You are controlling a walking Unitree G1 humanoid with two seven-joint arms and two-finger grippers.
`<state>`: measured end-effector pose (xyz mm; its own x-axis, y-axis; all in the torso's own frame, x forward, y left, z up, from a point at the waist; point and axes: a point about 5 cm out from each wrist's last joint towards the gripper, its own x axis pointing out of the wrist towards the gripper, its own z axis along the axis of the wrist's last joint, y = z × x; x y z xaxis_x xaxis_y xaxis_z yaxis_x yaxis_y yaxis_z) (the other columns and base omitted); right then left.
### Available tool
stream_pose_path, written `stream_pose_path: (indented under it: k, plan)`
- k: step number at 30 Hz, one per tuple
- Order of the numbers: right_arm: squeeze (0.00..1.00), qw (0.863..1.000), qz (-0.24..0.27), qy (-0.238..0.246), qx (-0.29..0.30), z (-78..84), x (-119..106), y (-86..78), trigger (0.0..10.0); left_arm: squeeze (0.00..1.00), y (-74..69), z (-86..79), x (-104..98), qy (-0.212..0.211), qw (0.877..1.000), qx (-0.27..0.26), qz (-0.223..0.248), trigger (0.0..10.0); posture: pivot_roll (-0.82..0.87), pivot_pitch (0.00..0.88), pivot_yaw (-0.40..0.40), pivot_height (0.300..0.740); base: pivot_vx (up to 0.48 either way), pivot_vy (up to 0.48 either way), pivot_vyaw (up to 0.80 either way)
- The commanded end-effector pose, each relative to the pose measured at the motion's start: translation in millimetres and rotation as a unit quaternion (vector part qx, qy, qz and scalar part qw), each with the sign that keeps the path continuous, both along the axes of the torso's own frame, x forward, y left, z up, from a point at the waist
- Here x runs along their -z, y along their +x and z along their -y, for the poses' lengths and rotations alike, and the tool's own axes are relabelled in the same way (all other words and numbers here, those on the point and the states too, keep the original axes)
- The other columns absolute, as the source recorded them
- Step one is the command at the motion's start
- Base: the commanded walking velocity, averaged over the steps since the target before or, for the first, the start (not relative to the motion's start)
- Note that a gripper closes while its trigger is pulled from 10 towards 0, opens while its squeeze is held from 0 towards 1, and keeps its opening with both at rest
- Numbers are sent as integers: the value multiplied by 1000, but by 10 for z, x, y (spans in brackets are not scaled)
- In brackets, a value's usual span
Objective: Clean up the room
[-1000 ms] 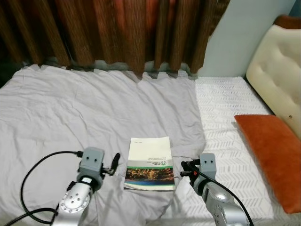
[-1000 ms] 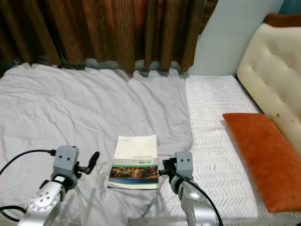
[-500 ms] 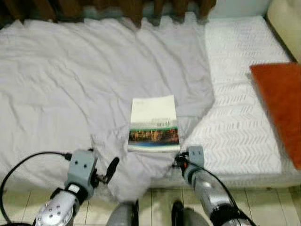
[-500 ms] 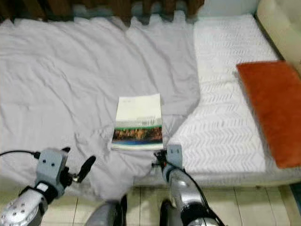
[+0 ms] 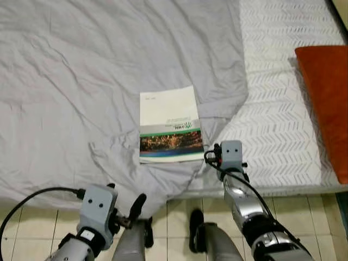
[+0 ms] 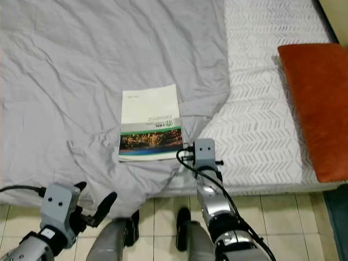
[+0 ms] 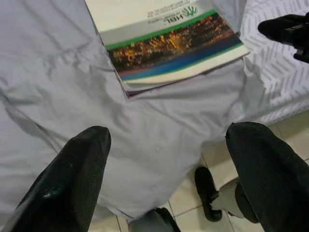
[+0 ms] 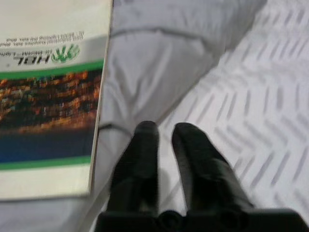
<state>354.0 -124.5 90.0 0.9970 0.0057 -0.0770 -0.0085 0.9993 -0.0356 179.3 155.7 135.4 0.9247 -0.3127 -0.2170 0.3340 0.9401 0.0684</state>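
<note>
Both arms are silver metal tubes with rounded joints. The left arm point(image 5: 76, 247) ends in a boxy grey wrist block point(image 5: 97, 204) with two small dark screw holes on its face, and a black cable point(image 5: 32, 198) loops away from its side. Its fingers point(image 7: 72, 179) are thick, matte black and rounded at the tips. The right arm point(image 5: 253, 217) carries a smaller grey block point(image 5: 232, 154) with the same pair of dark holes, black cabling and a spot of red beside it. Two grey legs end in black feet point(image 5: 196, 237).
</note>
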Motion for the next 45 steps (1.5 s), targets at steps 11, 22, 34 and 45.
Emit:
stream_pose_path:
  k: [11, 22, 34, 45]
  plan:
    - [1000, 982, -46, 177, -43, -104, 109, -1, 10000, 0, -114, 37, 39, 10, 1000, 5, -21, 10000, 162, 694, -33, 740, 0, 0, 0]
    - [0, 977, -71, 189, -65, -103, 119, 31, 10000, 0, -141, 72, 79, 8, 1000, 4, -28, 10000, 152, 692, -50, 740, 0, 0, 0]
    - [0, 970, -48, 217, -95, -286, 13, 42, 10000, 0, -140, 82, 119, 10, 1000, -3, -30, 10000, 144, 686, -59, 740, 0, 0, 0]
    - [0, 956, -70, 267, -103, -426, 21, 29, 10000, 0, -137, 89, 139, 9, 999, -7, -30, 10000, 146, 677, -66, 740, 0, 0, 0]
